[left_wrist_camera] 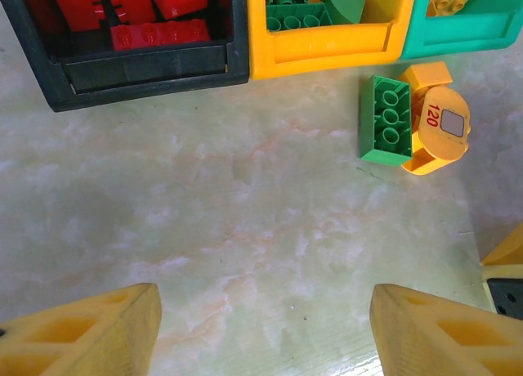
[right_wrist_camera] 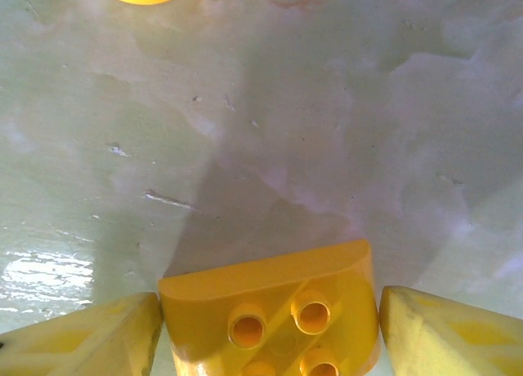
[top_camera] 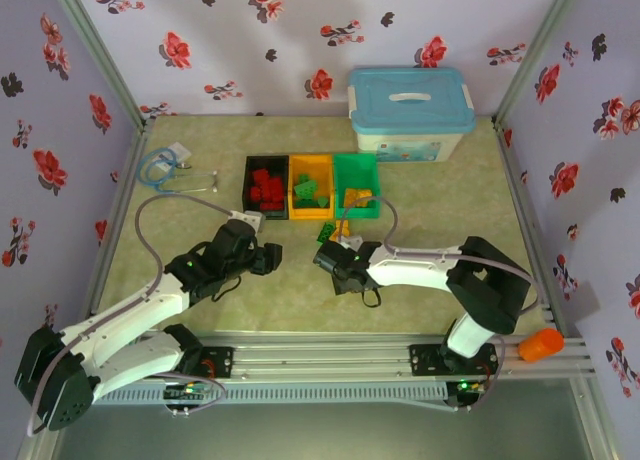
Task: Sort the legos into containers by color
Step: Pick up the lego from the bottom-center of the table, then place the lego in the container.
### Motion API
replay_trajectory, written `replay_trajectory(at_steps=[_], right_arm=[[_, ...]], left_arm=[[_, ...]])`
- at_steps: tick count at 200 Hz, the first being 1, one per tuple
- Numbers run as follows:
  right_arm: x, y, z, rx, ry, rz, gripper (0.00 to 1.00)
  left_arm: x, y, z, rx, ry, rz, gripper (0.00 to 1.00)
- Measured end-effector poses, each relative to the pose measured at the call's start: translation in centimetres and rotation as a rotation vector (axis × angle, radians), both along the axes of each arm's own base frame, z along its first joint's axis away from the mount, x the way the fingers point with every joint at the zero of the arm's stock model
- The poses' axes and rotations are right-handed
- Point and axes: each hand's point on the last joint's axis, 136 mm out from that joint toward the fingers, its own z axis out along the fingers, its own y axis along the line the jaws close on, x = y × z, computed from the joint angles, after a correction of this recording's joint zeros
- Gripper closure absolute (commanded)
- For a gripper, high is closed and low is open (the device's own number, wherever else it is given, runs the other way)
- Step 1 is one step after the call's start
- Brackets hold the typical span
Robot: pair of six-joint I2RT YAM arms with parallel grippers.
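At the far left of the worktop point(top_camera: 300, 305), near its far-left corner, lies a coiled blue cable point(top_camera: 160, 167). The left tool point(top_camera: 268, 258) hangs over the middle of the worktop, toward the left. In the left wrist view, this tool point(left_wrist_camera: 265, 315) is released, its two yellow fingers point(left_wrist_camera: 90, 331) spread wide with only bare surface between them.

Beyond it, three bins stand in a row, touching side to side, about midway along the far edge. The black bin point(top_camera: 247, 185) is leftmost and holds red legos point(top_camera: 267, 190), and its front wall point(left_wrist_camera: 147, 69) shows close in the left wrist view. Next is the orange-yellow bin point(top_camera: 311, 216), which holds green legos point(top_camera: 308, 190). The green bin point(top_camera: 360, 212) is rightmost, with yellow legos point(top_camera: 357, 195) inside.

Just in front of where the orange-yellow and green bins meet, a loose green brick point(left_wrist_camera: 386, 118) lies with its hollow underside showing on the worktop. It touches a round yellow piece point(left_wrist_camera: 441, 131) marked 120, and a small orange-yellow brick point(left_wrist_camera: 426, 73) sits just beside them.

The right tool point(top_camera: 325, 260) is just nearer than that cluster. In its wrist view it is closing on a yellow brick point(right_wrist_camera: 270, 302), one finger on each side, on the worktop.

A white box point(top_camera: 410, 145) with a light-blue lid point(top_camera: 410, 100) stands near the far-right corner. An orange object point(top_camera: 540, 345) sits at the near-right corner.
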Motion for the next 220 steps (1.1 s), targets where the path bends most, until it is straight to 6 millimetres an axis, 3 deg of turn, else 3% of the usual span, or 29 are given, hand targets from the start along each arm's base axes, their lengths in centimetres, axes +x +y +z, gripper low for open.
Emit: replay_trajectory(at_steps=[78, 131, 169, 220], right_arm=[[0.0, 0.3, 0.3, 0.018, -0.002, -0.017, 0.47], [0.6, 0.9, 1.3, 0.05, -0.017, -0.017, 0.48], [3.5, 2.0, 5.1, 0.129, -0.081, -0.029, 0.47], [9.9, 0.6, 10.9, 0.224, -0.172, -0.095, 0.48]], left_arm=[[0.0, 0.2, 0.4, -0.007, -0.013, 0.007, 0.33], [-0.1, 0.4, 0.8, -0.012, -0.021, 0.009, 0.33], [-0.5, 0.7, 1.0, -0.015, -0.019, 0.013, 0.33], [-1.2, 0.7, 1.1, -0.038, -0.01, 0.023, 0.34]])
